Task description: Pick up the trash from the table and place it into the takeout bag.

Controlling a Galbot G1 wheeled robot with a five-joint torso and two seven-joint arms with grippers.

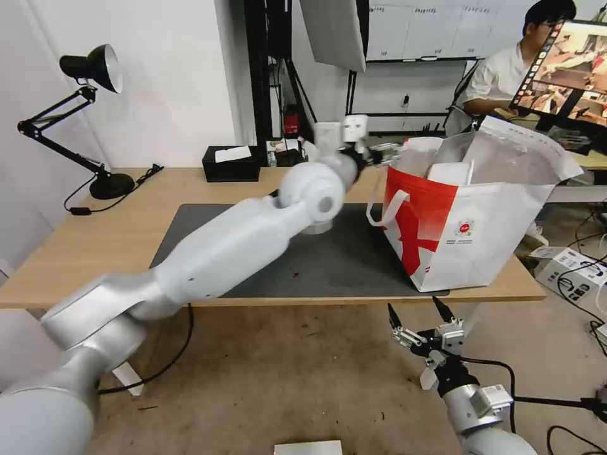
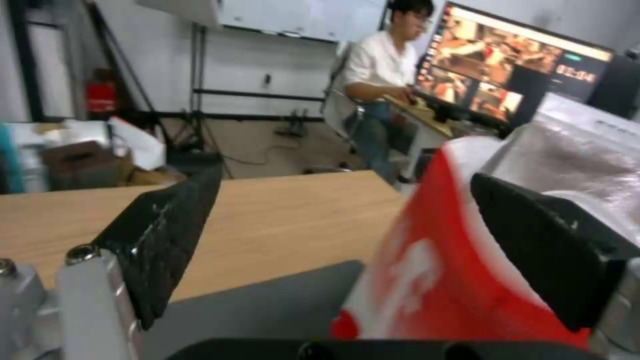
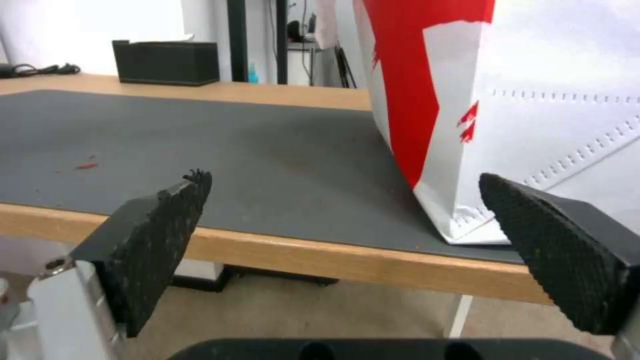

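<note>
Here, nearest the onlooker, the right gripper (image 1: 417,311) hangs just in front of the front edge of the table (image 1: 82,253), off its 5 o'clock corner, parked. Its jaws stand wide apart with nothing between them; in the right wrist view the two black pads (image 3: 157,235) frame the mat (image 3: 220,145) and the lower corner of the bag (image 3: 427,100).

Next, on the table, the grey mat carries a few small red specks (image 1: 294,275) near its front. The pale round thing (image 1: 316,226) seen over the mat's centre is part of the left arm itself, not a bowl.

Farther on, the bag (image 1: 468,215) stands upright at 3 o'clock on the table, mouth open upward, silver lining showing, something white inside. Its long axis runs roughly from front to back of the table.

Farthest, the left gripper (image 1: 379,151) is stretched across the table to the bag's 10 o'clock top corner, just beside the rim. The left wrist view shows its fingers (image 2: 167,235) spread and empty, the bag's red wall (image 2: 427,265) lying between them and slightly toward one side. A black box (image 1: 231,165) stands at 12 o'clock.

Judgement: the left arm is by far the nearer to the bag's mouth, and any remaining trash would lie behind it, toward the mat's centre.
</note>
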